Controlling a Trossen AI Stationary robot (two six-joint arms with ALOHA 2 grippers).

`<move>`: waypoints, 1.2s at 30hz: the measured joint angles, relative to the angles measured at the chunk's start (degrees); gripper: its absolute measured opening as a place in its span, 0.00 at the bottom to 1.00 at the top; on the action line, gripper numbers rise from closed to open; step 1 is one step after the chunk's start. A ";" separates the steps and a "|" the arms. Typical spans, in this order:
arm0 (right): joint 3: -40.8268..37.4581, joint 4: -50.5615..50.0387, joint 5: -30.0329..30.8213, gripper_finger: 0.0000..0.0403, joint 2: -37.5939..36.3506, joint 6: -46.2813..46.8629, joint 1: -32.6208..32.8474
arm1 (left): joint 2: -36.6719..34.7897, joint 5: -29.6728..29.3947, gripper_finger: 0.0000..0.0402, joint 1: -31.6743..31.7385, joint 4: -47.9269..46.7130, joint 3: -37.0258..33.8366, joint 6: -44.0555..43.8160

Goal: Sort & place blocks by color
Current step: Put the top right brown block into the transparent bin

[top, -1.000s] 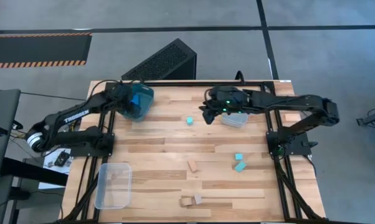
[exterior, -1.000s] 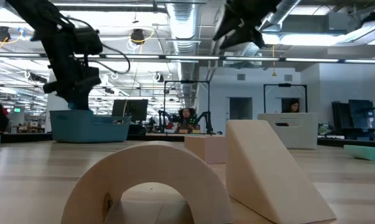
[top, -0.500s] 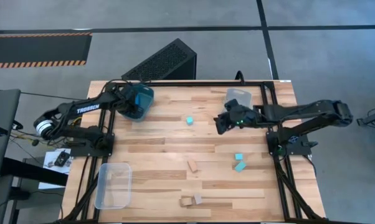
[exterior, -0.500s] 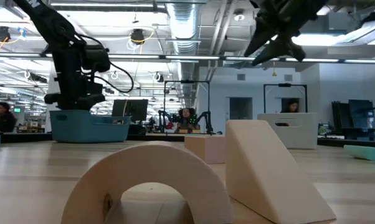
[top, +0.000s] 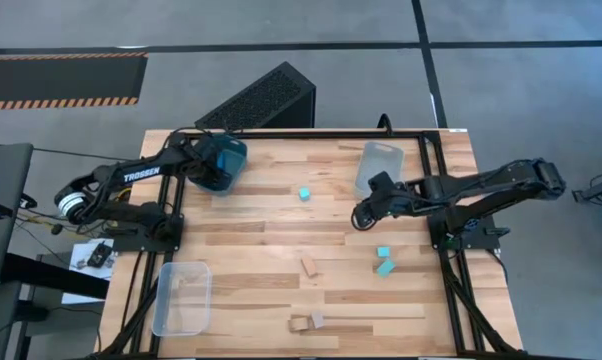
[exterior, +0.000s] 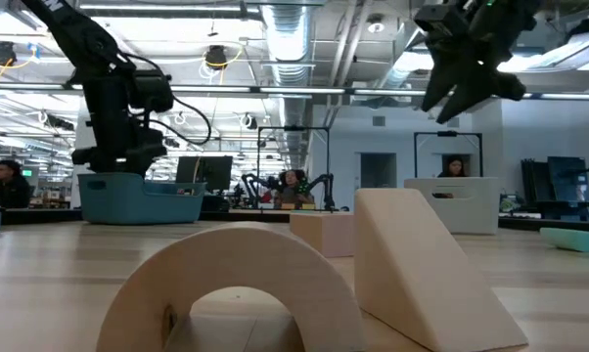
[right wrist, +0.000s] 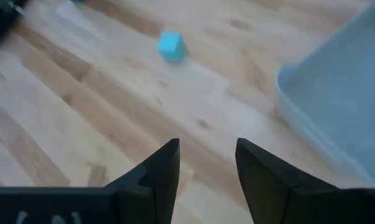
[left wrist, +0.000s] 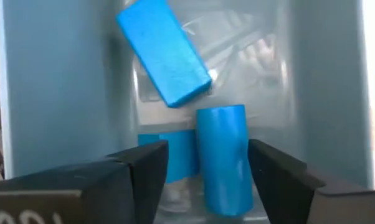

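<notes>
Blocks lay scattered over the wooden table (top: 261,225): a lone cyan cube (top: 305,194) at the far centre, two cyan blocks (top: 384,261) at the near right, a tan block (top: 309,267) in the middle and tan pieces (top: 307,322) at the near edge. Dark blue blocks (left wrist: 166,53) already sat in the teal bin (top: 221,163), over which the left gripper (left wrist: 203,171) hung, released and empty. The right gripper (top: 362,215), fingers parted and empty, hovered just beside the clear bin (top: 378,165) at the far right. Judged step: fetching a cyan block. The next move would call for descending squarely over one, probably one of the two at the near right, and clenching.
</notes>
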 joint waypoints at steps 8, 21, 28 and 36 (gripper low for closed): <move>0.00 -5.64 -2.69 0.49 0.31 6.55 3.98 | -6.10 0.84 0.57 -0.31 -2.07 6.79 2.21; 0.02 3.57 -15.95 0.45 5.28 10.47 12.37 | -15.91 12.76 0.57 -11.51 16.69 9.97 9.57; 2.33 4.26 -17.22 0.37 10.42 24.21 18.83 | -15.12 17.48 0.57 -18.17 26.35 10.00 16.13; 4.66 -1.72 -16.74 0.33 14.53 26.62 23.54 | -14.88 18.15 0.57 -24.89 28.45 9.97 15.03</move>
